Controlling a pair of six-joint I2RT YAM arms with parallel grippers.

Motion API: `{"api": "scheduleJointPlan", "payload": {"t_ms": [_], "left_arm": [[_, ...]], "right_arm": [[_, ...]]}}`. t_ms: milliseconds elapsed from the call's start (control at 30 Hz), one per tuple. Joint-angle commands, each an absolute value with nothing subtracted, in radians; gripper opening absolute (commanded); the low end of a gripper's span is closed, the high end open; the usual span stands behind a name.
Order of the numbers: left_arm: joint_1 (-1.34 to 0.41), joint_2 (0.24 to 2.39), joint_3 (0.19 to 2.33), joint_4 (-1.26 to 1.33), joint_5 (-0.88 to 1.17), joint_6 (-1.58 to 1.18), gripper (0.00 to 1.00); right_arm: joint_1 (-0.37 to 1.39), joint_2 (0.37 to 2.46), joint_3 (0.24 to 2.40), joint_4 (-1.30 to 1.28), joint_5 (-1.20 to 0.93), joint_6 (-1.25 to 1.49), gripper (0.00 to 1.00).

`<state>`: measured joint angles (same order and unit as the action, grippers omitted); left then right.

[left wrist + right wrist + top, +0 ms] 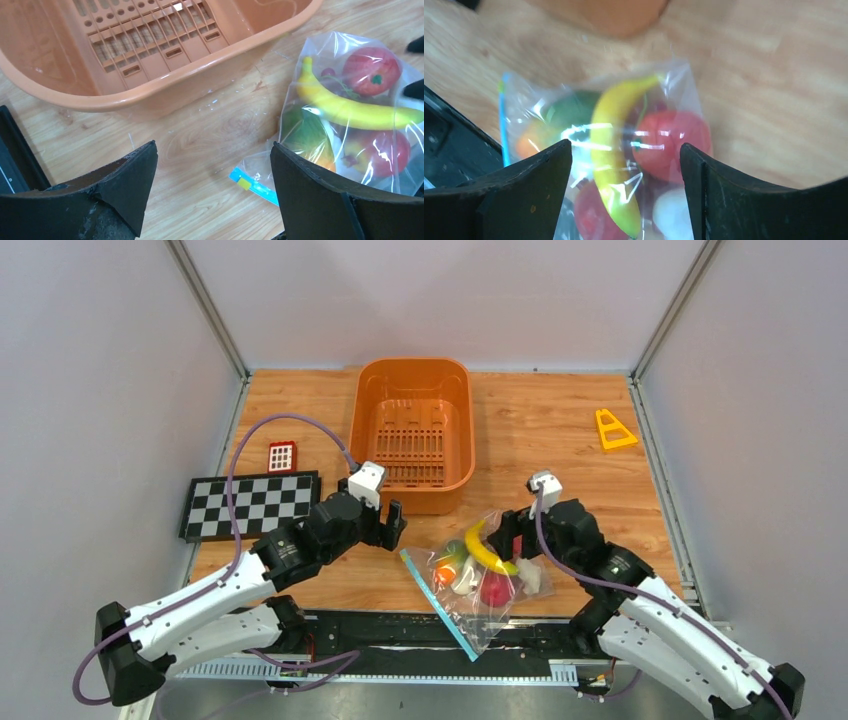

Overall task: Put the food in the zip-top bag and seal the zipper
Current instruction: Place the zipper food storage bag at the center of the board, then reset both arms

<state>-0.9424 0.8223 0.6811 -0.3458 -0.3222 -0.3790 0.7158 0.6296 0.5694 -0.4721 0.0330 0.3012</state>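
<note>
Hovering wide open and empty, your left end effector [391,527] and right end effector [508,535] flank the zip-top bag [476,618], the food [494,588] inside.

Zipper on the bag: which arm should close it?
Left. The left gripper, open, sits right beside the far end of the teal zipper. The right gripper hangs over the food in the bag, away from that strip.
</note>
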Motion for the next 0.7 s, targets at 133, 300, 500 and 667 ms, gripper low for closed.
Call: {"api": "scheduleJointPlan", "payload": {"t_ms": [133,300,500,667], "left_arm": [[-0.941,0.820,0.703,-0.294,-0.299,-0.390,0.94],[-0.942,0.806,0.729,-0.331,-0.357,-0.395,1.00],[-0.942,0.785,0.755,-0.349,-0.457,-0.364,1.00],[-0.929,0.791,0.811,-0.383,-0.544,-0.294,1.00]], "right_arm": [[0.716,0.696,0.477,-0.340,-0.301,0.425,0.71],[0.715,0.700,0.607,-0.445,-0.282,0.326,0.69],[0.714,0.624,0.708,-0.496,0.195,0.256,0.86],[0.698,0.623,0.755,-0.434,0.351,0.197,0.95]]}}
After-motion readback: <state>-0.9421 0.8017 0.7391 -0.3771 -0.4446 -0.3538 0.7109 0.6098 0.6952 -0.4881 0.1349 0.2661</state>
